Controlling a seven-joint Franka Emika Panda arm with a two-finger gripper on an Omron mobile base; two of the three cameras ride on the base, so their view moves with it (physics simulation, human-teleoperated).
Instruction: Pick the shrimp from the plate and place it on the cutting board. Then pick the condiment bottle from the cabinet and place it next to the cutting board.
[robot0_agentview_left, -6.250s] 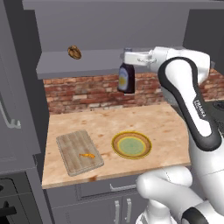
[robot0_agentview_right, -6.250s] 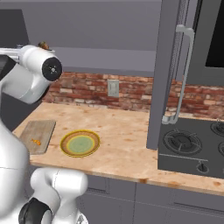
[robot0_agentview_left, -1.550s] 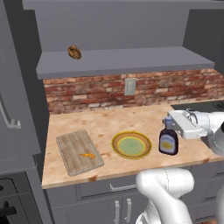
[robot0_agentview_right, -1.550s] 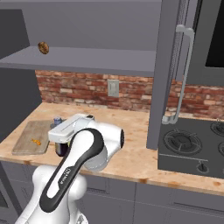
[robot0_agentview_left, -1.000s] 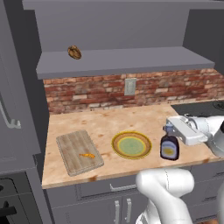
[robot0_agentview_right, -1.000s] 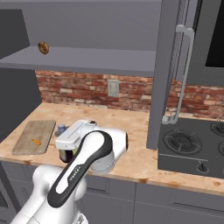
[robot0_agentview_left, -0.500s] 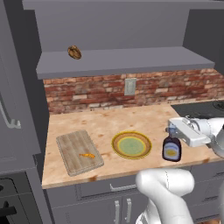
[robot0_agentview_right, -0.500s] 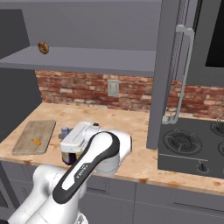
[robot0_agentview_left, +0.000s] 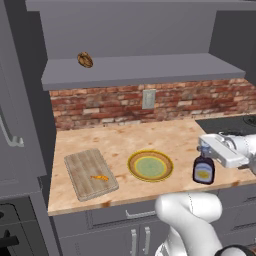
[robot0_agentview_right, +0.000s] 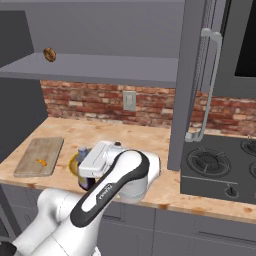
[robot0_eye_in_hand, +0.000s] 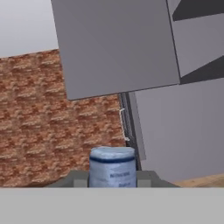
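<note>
- Left base view shows the gripper (robot0_agentview_left: 206, 149) clamped around the neck of the bottle (robot0_agentview_left: 204, 170), so the bottle stays upright and its base is in the air, well above counter height.
- Hand view looks along the fingers, and the pale cap (robot0_eye_in_hand: 112, 166) of the bottle sits between the two finger tips, which confirms the grasp.
- The bottle is on the right of the plate (robot0_agentview_left: 150, 165), held in the air in front of the counter. The cutting board (robot0_agentview_left: 90, 173) is on the other side of the plate, well apart from the bottle, so in my judgement the place is not yet really beside the board.
- The shrimp (robot0_agentview_left: 100, 177) lies on the cutting board, so this part of the task seems done.
- The plate holds nothing now.
- The cabinet (robot0_agentview_left: 145, 72) shelf holds one round brown lump (robot0_agentview_left: 85, 60).
</note>
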